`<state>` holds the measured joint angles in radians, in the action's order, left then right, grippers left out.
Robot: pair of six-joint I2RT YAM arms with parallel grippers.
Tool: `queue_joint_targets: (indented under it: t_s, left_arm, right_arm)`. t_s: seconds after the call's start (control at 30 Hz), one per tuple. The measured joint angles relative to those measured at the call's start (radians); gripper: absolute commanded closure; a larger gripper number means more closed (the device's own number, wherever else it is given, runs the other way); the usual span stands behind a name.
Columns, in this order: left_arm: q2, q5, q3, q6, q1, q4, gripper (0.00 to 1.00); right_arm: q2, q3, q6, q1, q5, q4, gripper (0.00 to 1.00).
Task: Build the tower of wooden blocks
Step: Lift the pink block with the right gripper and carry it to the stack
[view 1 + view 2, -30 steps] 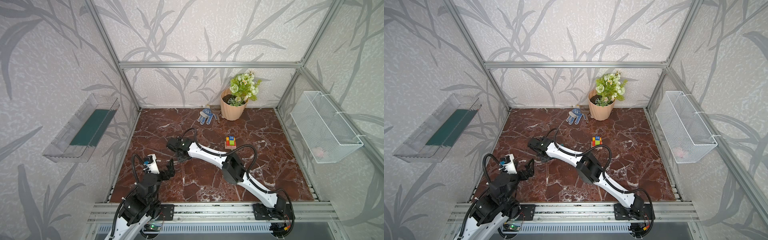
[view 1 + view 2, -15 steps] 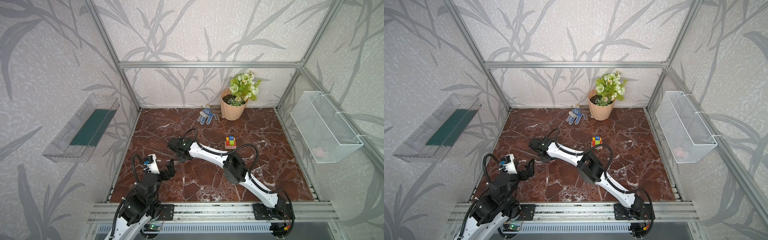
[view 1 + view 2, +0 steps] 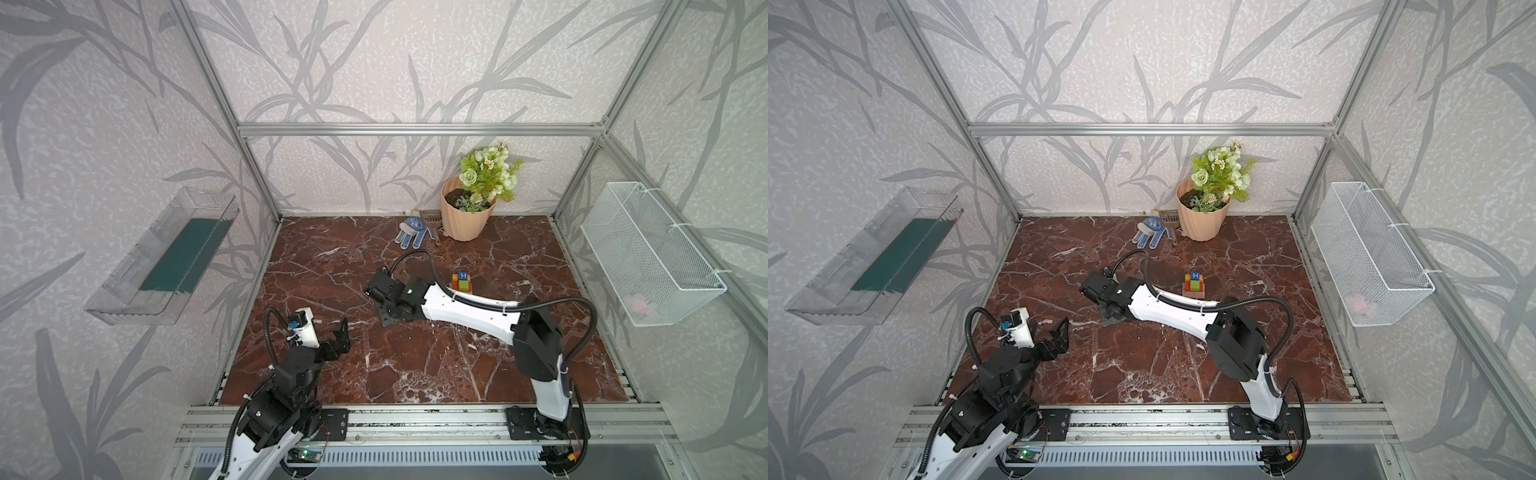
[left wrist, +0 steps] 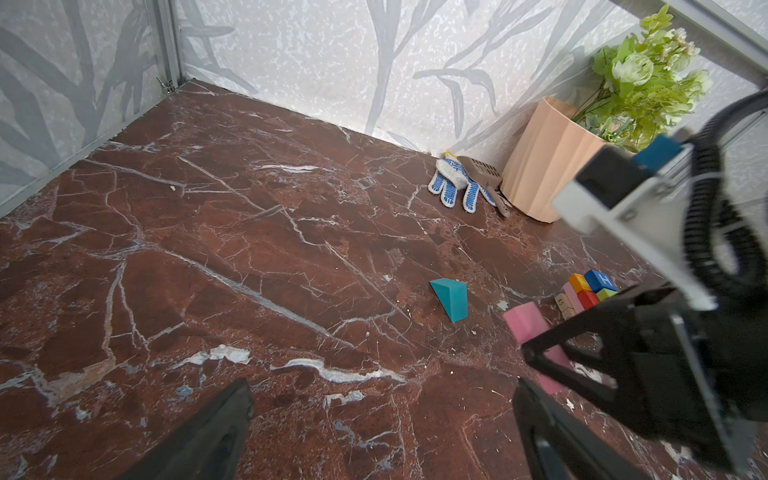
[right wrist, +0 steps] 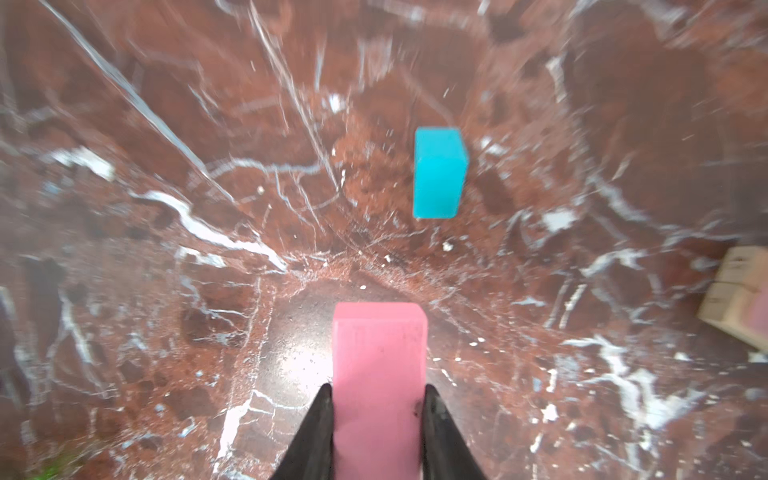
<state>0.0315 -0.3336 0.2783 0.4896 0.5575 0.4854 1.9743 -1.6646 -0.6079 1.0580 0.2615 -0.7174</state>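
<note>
A pink block [image 5: 379, 365] is clamped between the two black fingers of the right tool [image 5: 379, 392], which are pressed against its long sides. In the left wrist view the same pink block [image 4: 525, 322] is seen tilted in that grip. Its lower end is clear of the worktop [image 3: 332, 266]. The grasp is placed near the middle of the worktop, left of the tower [image 3: 461, 282].

The tower [image 3: 1193, 284] is seen in both top views right of centre, just beyond the right forearm. It is topped by a blue cube with a white H [image 4: 600, 280], with orange, red, green and pink blocks beneath and tan blocks at the base.

A teal block [image 5: 438, 172] is left lying on the worktop near the pink block but apart from it, and is also seen in the left wrist view [image 4: 451, 299].

The left tool [image 4: 380, 395] is held released over the near left part of the worktop, its fingers spread wide with nothing between them.

A peach flowerpot [image 3: 463, 220] and a dotted glove [image 3: 411, 235] are found at the far edge.
</note>
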Motion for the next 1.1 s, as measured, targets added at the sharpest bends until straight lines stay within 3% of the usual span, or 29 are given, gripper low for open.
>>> queue_joint_targets:
  t_s: [0.4,0.63,0.77,1.1]
  left_arm:
    - [0.027,0.013,0.000,0.000,0.000,-0.008,0.01]
    - [0.029,0.019,0.000,0.000,0.000,-0.016,0.01]
    - [0.029,0.022,0.000,0.000,0.000,-0.021,0.01]
    - [0.029,0.026,0.000,-0.002,0.000,-0.024,0.01]
  right_arm:
    - [-0.362,0.412,0.004,-0.119,0.124,0.159,0.91]
    - [-0.570,0.496,0.022,-0.164,0.189,0.183,0.91]
    - [-0.651,0.543,0.026,-0.261,0.174,0.182,0.90]
    - [-0.737,0.595,0.037,-0.445,0.111,0.159,0.87]
